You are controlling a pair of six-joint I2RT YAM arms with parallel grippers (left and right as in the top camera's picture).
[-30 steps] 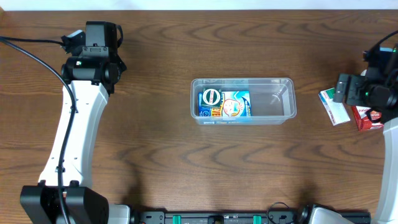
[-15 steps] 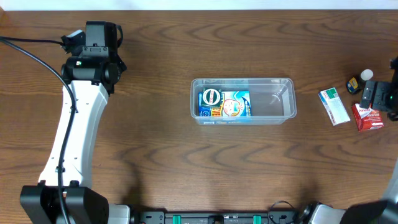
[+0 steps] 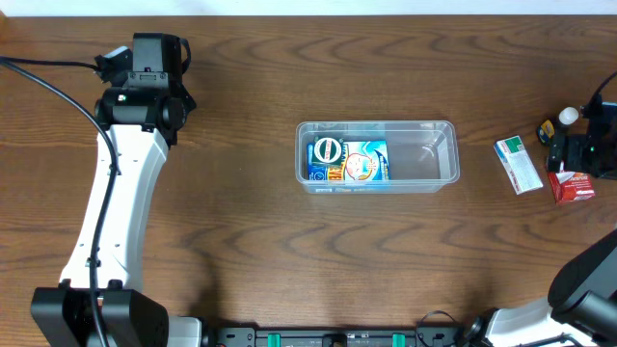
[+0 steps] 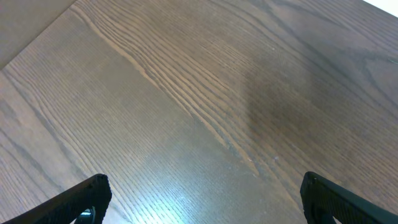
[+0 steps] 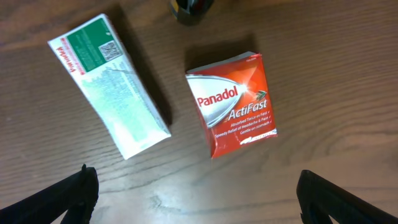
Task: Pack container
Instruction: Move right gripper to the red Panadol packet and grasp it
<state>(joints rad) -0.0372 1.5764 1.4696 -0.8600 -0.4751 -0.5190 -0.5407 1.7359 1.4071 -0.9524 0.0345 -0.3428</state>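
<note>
The clear plastic container (image 3: 445, 154) stands at the table's middle with a blue carton (image 3: 348, 161) lying in its left half. At the far right lie a white and green box (image 3: 518, 165) and a red Panadol box (image 3: 575, 187). Both show in the right wrist view: the white and green box (image 5: 109, 84) and the red box (image 5: 234, 103). My right gripper (image 5: 198, 198) is open and empty, hovering over these boxes at the right edge (image 3: 584, 149). My left gripper (image 4: 205, 199) is open and empty over bare wood at the far left (image 3: 154, 53).
A small dark bottle with a white cap (image 3: 554, 127) stands behind the red box; its base shows in the right wrist view (image 5: 191, 9). The left arm (image 3: 111, 202) runs down the table's left side.
My right arm came down at the right edge and now sits over the red box, covering part of it. The left arm has not moved.
</note>
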